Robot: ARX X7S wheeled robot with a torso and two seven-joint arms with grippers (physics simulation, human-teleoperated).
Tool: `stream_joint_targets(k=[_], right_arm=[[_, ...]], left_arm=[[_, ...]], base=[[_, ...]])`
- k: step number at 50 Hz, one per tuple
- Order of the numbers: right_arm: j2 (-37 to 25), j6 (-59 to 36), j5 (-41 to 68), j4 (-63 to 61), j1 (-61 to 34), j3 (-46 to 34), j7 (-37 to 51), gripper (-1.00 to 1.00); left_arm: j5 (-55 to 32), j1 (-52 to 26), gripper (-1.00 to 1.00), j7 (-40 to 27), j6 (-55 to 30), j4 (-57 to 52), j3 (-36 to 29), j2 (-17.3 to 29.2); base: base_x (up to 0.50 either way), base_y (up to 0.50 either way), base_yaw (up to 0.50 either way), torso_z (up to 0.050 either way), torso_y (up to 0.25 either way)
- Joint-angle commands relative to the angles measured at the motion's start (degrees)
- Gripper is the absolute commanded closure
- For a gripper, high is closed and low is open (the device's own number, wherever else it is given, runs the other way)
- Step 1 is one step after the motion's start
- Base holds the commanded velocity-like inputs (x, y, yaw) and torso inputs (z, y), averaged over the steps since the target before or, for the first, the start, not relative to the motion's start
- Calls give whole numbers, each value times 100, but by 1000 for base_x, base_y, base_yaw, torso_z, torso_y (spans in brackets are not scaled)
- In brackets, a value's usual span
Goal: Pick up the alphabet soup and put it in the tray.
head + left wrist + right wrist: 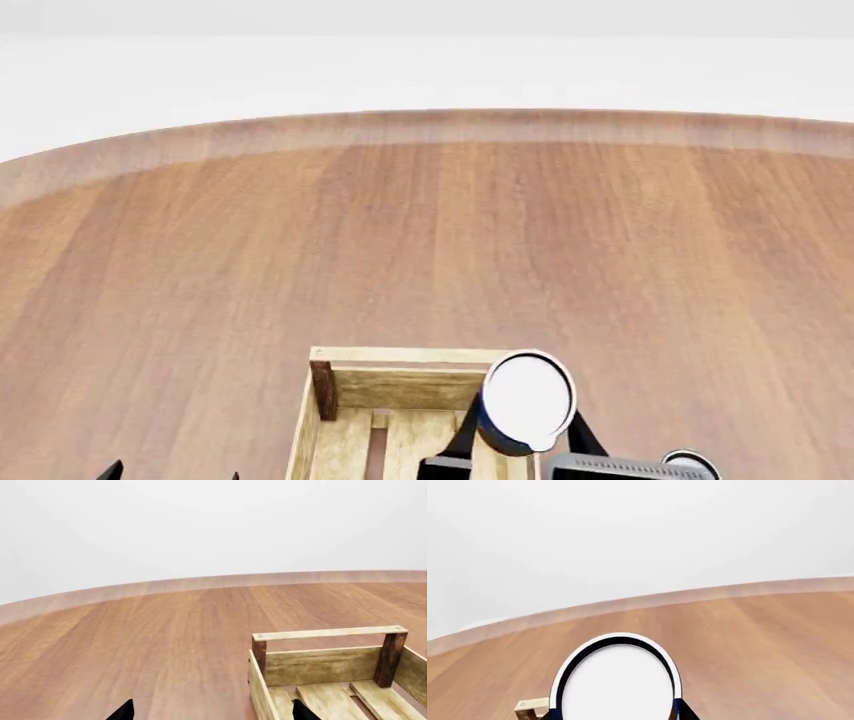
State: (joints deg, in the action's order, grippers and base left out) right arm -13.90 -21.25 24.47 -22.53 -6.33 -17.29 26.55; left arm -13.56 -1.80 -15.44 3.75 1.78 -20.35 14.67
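We are seeing the right gripper [514, 450] grasping the soup [529, 397], its white top facing us, held above the tray's [400, 358] right side near the far rail. The slatted floor [330, 700] that is showing is lying bare. The left gripper [210, 712] is hanging left of the tray, fingers spread apart, over the table [427, 240].

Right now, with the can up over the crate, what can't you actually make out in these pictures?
- Alphabet soup: the head and right wrist views show its white top and dark rim; the label is hidden.
- Right claw: mostly behind the can; grip only inferred.
- Left claw: cut by the left wrist view's edge, tips only.
- Tray: near end cut off in every view.
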Motion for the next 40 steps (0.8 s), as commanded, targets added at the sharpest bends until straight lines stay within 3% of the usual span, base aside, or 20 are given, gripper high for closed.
stream_joint_targets(k=[1, 40], right_arm=[[100, 321, -381, 582, -255, -327, -334, 100], [783, 1591, -826, 4064, -1295, -1035, -1187, 100]], left_arm=[[-21, -3, -100, -19, 3, -4, -23, 18], [-101, 9, -100, -72, 24, -42, -87, 88]], base=[[0, 0, 0, 0, 0], [0, 0, 0, 0, 1]])
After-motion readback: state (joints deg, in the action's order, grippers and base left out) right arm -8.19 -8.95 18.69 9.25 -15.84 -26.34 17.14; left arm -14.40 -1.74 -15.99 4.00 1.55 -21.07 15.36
